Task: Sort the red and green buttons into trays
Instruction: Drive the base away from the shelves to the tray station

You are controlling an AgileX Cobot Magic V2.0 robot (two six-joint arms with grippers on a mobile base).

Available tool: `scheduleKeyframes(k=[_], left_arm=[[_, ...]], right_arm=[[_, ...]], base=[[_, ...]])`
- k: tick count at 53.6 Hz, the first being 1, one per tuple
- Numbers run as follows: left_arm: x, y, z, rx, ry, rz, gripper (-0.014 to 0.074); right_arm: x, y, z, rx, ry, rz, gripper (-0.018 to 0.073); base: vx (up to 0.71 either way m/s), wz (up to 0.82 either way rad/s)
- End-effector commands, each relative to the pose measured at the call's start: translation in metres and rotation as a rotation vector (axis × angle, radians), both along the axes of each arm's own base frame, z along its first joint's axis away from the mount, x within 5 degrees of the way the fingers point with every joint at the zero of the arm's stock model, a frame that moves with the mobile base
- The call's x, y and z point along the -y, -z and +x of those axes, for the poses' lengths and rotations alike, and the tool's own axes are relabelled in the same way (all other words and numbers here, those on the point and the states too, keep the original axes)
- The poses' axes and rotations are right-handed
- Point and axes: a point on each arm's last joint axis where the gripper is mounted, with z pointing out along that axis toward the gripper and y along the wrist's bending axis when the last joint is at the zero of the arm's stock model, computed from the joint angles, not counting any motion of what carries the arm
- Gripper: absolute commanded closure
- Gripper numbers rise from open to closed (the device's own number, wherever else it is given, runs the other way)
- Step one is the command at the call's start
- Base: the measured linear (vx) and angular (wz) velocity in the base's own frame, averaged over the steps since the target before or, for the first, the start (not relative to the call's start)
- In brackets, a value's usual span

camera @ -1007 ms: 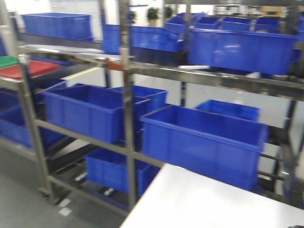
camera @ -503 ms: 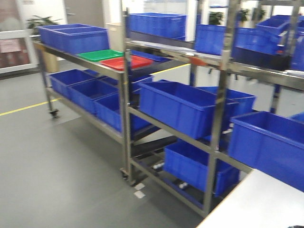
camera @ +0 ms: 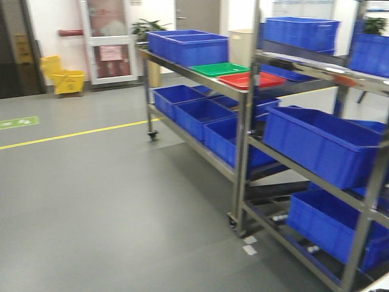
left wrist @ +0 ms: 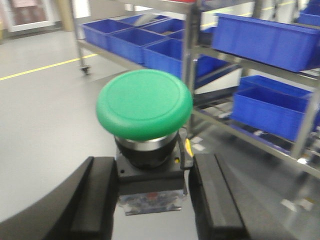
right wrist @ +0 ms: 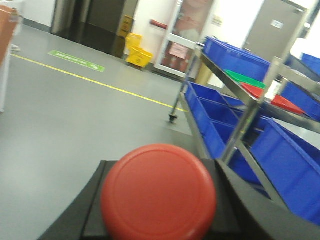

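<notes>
The green button fills the left wrist view, its dark body clamped between the black fingers of my left gripper, which is shut on it. In the right wrist view the red button sits between the fingers of my right gripper; its broad cap hides the body and the contact. On the top shelf of a steel rack lie the green tray and, right beside it, the red tray. Both also show far off as the green tray and red tray. Neither gripper appears in the front view.
Steel racks on castors hold several deep blue crates on all levels, to the right. Grey floor with a yellow line spreads to the left. A yellow mop bucket and a door stand at the back.
The front view has swung left: the rack and trays shifted rightward in the picture, the white table corner has left the view, and open floor now fills the left.
</notes>
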Motion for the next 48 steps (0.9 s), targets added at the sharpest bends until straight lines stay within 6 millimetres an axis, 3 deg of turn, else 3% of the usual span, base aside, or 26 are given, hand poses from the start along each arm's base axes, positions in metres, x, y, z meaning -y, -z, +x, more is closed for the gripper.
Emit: scheduleKeyframes(k=[1,48], left_arm=[[0.0019,-0.0172,0.0013,0.105,0.016,-0.034,0.0596],[0.0018,-0.017,0.0011,0.104,0.015,-0.034,0.0596]], right_arm=[[0.0013,-0.0124,0.0003,0.032,0.015,0.03,0.0566],[0.0013,-0.0124,0.0003,0.032,0.015,0.03,0.0566]], base=[[0.01,0.53],[0.19,0.49]])
